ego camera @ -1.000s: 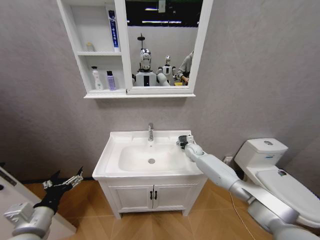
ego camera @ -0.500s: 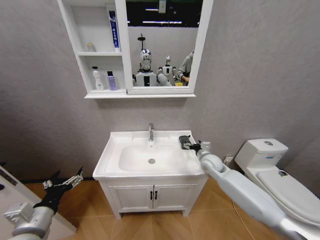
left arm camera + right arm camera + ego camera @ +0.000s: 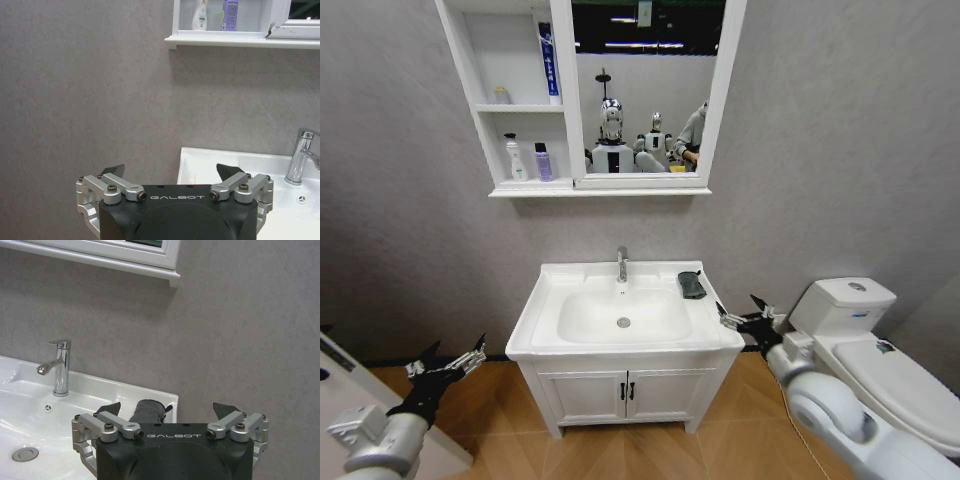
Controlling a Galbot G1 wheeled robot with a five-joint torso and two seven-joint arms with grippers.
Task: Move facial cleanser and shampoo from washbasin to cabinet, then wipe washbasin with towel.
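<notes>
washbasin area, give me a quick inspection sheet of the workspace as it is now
surface: washbasin top is white, its oval bowl bare apart from the drain.
job's things: towel lies folded on the washbasin's back right corner, touching no pincer. Two bottles stand on the lower shelf of the cabinet, a blue tube on a higher one.
clutter: small item on the middle shelf, too small to identify.
grippers: right pincer open, beside the washbasin's right edge, off the towel. Left pincer open, low to the washbasin's left, idle.
cables: nothing seen.
surroundings: grey wall, toilet at right, low cupboard under the basin.
</notes>
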